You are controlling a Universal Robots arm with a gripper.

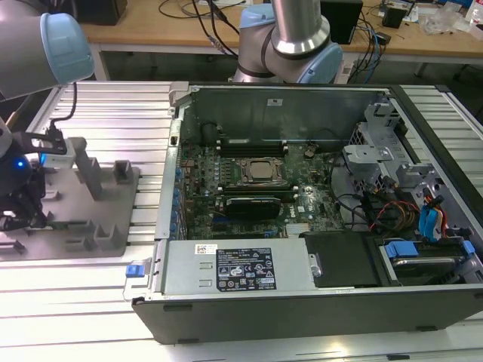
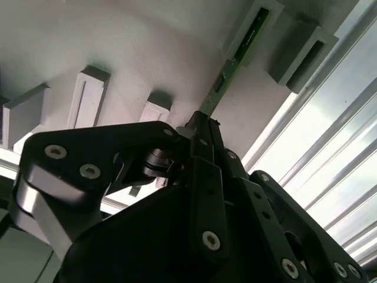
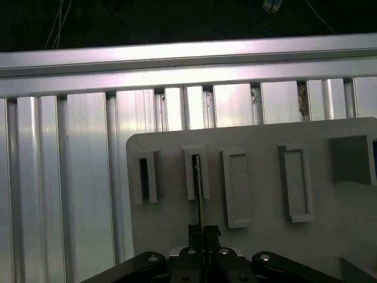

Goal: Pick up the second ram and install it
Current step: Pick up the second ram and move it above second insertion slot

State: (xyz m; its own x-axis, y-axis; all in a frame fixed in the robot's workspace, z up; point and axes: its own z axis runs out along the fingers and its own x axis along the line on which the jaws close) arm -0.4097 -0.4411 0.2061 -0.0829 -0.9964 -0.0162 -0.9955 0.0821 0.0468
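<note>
The robot arm's gripper hung over a grey fixture plate on the ribbed aluminium worktop, at the exterior view's left, well apart from the open computer case beside it. In the second wrist view, the black fingers were pressed together at the gripper tip, clamped on one end of the second ram. The narrow green board ran straight out from the tip, and its far end sat in the slot of a raised grey fixture block.

The first wrist view showed the same grip edge-on. The second ram appeared there as a thin dark line (little more than a sliver) between the gripper and a slotted block. That block stood second in a row of such blocks on the plate, with the worktop's grooved rails beyond it.

Inside the case, the motherboard lay exposed, its CPU socket near the middle.
</note>
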